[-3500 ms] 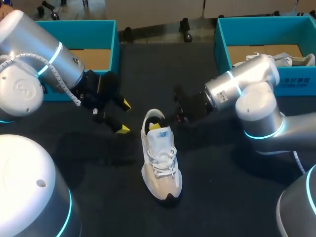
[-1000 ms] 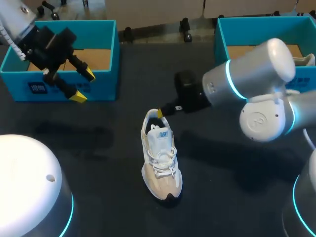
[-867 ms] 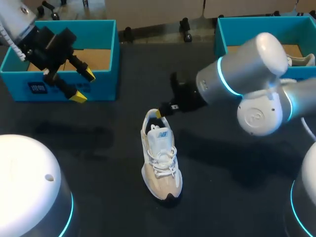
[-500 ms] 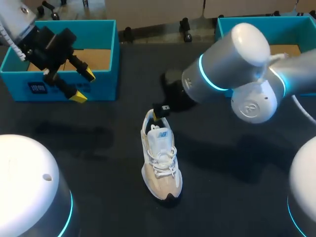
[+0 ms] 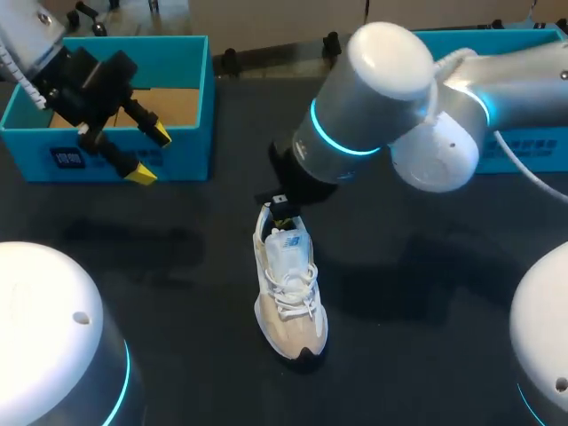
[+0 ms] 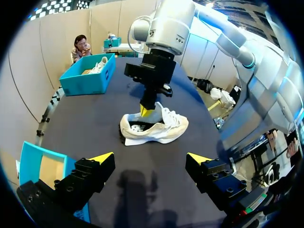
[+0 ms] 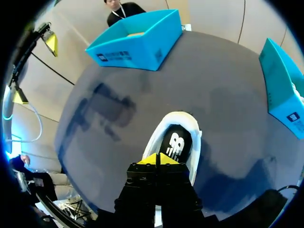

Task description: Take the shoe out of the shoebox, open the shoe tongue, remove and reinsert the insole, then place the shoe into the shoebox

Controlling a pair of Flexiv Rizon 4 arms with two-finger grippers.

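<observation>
A white and beige shoe (image 5: 286, 284) stands upright on the dark table (image 5: 399, 293), toe toward me. My right arm reaches in past the middle, and its gripper (image 5: 282, 209) is shut, pointing down at the heel opening. In the right wrist view the joined yellow tips (image 7: 156, 159) hang just over the black insole (image 7: 175, 142) inside the shoe (image 7: 190, 142), gripping nothing that I can see. My left gripper (image 5: 149, 154) is open and empty in front of the left blue shoebox (image 5: 186, 155). From the left wrist, the shoe (image 6: 154, 129) lies ahead with the right gripper (image 6: 146, 110) at its heel.
A second blue shoebox (image 5: 532, 146) stands at the back right, partly hidden by my right arm; in the left wrist view this box (image 6: 90, 78) holds another white shoe. The left shoebox (image 7: 135, 42) shows a cardboard floor. Bare table surrounds the shoe.
My right arm has swung leftward and turned its shut gripper down over the shoe's heel. My left arm drew back from the shoe to the left box earlier and has kept still since.
</observation>
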